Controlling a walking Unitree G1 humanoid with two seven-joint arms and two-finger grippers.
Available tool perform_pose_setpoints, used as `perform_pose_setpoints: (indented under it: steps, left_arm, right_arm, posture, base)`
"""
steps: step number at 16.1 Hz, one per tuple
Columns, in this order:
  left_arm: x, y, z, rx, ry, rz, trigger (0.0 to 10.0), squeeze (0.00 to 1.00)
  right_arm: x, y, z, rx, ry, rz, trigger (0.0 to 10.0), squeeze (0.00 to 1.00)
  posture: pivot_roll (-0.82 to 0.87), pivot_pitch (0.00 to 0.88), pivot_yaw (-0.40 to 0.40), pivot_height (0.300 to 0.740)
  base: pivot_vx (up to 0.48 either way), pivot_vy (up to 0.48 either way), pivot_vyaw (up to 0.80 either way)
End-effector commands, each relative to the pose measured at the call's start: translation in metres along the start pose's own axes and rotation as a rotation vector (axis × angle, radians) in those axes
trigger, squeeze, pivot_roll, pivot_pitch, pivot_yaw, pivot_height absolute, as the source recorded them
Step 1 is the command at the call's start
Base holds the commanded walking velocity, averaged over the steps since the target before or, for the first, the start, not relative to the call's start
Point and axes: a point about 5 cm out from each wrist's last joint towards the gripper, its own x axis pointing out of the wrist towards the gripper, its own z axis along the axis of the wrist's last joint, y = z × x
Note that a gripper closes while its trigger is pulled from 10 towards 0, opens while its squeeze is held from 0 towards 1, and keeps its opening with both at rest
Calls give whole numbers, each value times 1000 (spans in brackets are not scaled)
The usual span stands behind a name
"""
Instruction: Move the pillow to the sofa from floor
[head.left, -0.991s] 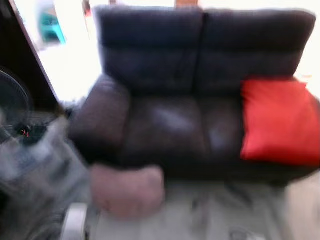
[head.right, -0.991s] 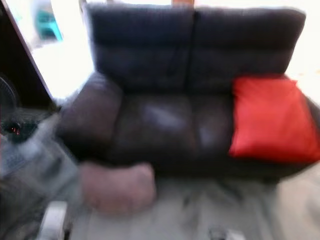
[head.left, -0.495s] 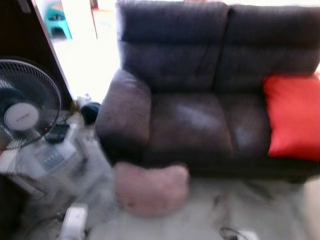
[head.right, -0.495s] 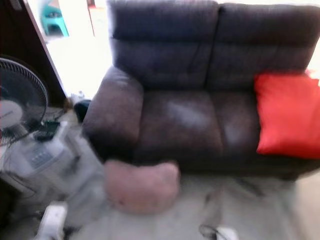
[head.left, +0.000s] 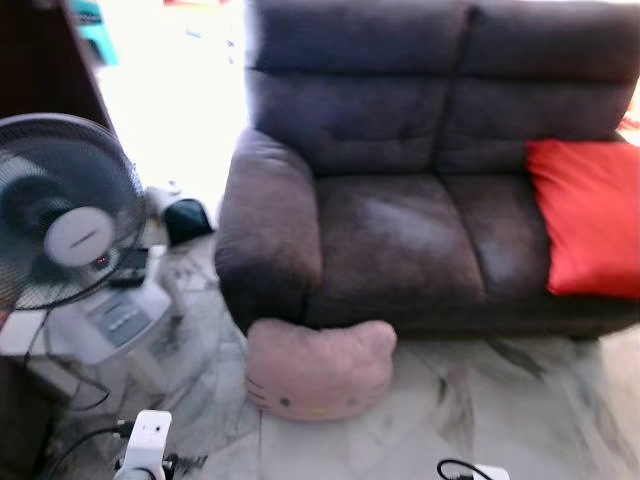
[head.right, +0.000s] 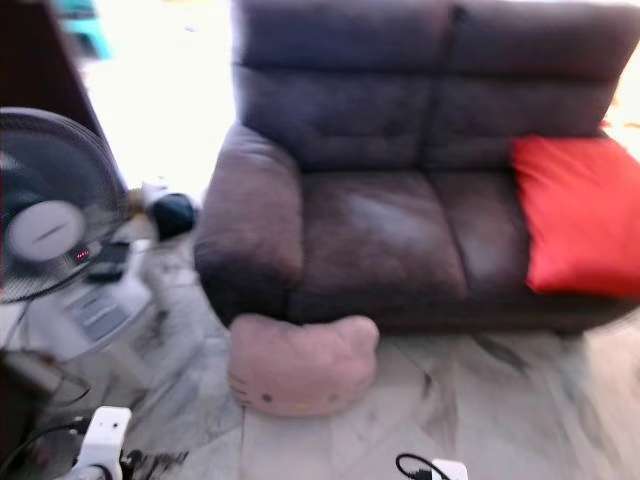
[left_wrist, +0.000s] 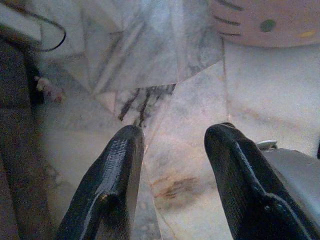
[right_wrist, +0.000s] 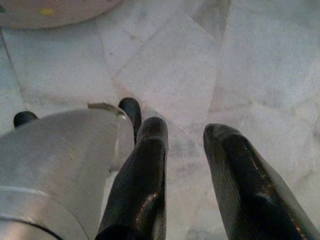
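Pink cat-face plush pillow (head.left: 318, 369) is lying low centre on marble floor (head.left: 480, 400) before dark brown fabric sofa (head.left: 400, 220), ungrasped; left gripper (left_wrist: 172, 142) and right gripper (right_wrist: 185, 132) are hanging parted, empty

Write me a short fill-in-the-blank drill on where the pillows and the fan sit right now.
1. The pink pillow lies on the marble ____, against the sofa front.
2. The cushion resting on the sofa seat is ____ in colour.
3. The fan stands on the robot's ____ side of the sofa.
4. The left tool hangs with its fingers ____, holding nothing.

Missing words: floor; red; left; open
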Motion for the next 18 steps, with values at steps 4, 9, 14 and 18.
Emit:
perform_pose_setpoints:
  steps: [4, 9, 14, 18]
  left_arm:
    - [0, -3, -4, 23, 19, -16, 10000, 0]
    - [0, -4, -4, 20, 24, -22, 10000, 0]
    - [0, -4, -2, 4, 16, -26, 10000, 0]
    - [0, -3, -1, -10, 14, -19, 10000, 0]
  right_arm:
    - [0, -5, 3, -35, -9, -6, 10000, 0]
    - [0, -8, 3, -16, -11, -24, 10000, 0]
    - [0, -8, 2, -26, -8, -27, 10000, 0]
    - [0, -9, 3, -22, -9, -29, 10000, 0]
  posture:
    - [6, 13, -44, 740]
    - [6, 0, -41, 740]
    - [6, 0, -36, 740]
    - [4, 0, -42, 740]
  base:
    - [0, 0, 0]
    - [313, 0, 91]
    - [329, 0, 0]
    - [246, 0, 0]
